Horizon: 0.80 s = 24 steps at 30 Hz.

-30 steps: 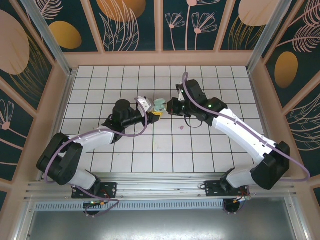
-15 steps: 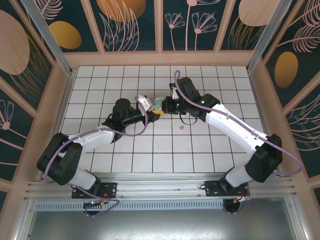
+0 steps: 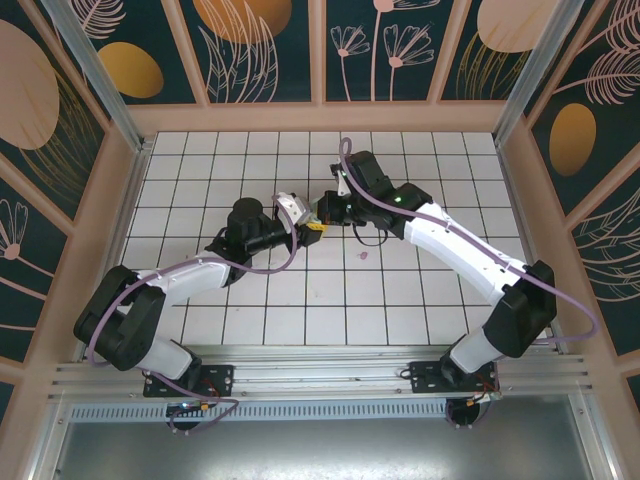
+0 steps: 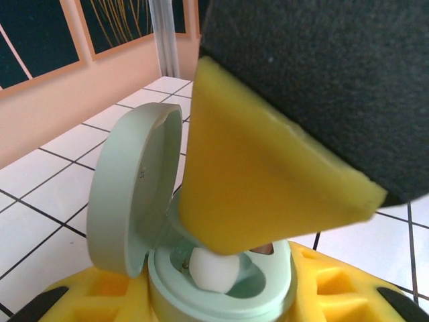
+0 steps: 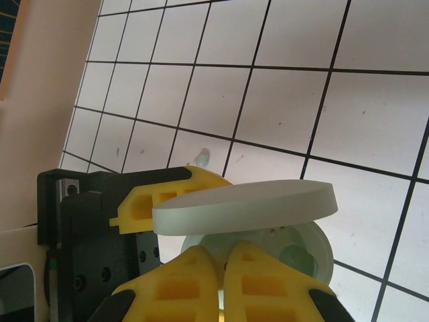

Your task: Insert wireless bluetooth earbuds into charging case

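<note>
- The left pincer (image 3: 303,226) is clamped narrowly on the mint-green charging case (image 4: 275,298), at the centre of the overhead view. The lid (image 4: 131,201) stands open at the left of the left wrist view.
- One pale earbud (image 4: 213,270) sits in the case at the bottom centre of that view, right under the right pincer (image 5: 224,265). Its fingers are pressed together; whether they pinch the bud or only push it I cannot tell.
- This bud looks nearly seated. The neighbouring socket (image 5: 295,256), at the lower right of the right wrist view, looks empty.
- A purple-pink stain is on the desk (image 3: 330,300), just right of centre and apart from both pincers.
- Probably left to do: finish this seating, fill the other socket and close the lid.
</note>
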Tool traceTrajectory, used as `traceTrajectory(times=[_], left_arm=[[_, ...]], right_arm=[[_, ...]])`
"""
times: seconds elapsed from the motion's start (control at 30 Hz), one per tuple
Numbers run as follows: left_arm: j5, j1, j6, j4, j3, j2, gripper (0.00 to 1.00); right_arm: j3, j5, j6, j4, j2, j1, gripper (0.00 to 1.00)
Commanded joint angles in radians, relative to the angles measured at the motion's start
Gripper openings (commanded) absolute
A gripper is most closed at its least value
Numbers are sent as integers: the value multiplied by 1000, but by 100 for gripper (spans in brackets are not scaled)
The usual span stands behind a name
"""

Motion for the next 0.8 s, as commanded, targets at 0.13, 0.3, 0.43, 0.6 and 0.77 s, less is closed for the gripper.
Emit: traceTrajectory(times=[0.13, 0.3, 0.43, 0.6, 0.77], left_arm=[[-6, -6, 20, 29, 16, 2, 22], [-6, -6, 20, 29, 18, 1, 22], [-7, -6, 20, 25, 20, -1, 22], [-7, -6, 24, 14, 25, -5, 22], [-9, -6, 28, 6, 25, -7, 22]], right_arm=[[34, 16, -28, -68, 5, 20, 6], [39, 21, -37, -100, 2, 23, 6], [47, 21, -49, -117, 19, 30, 6], [71, 21, -57, -134, 56, 40, 11], [96, 23, -58, -134, 70, 41, 15]])
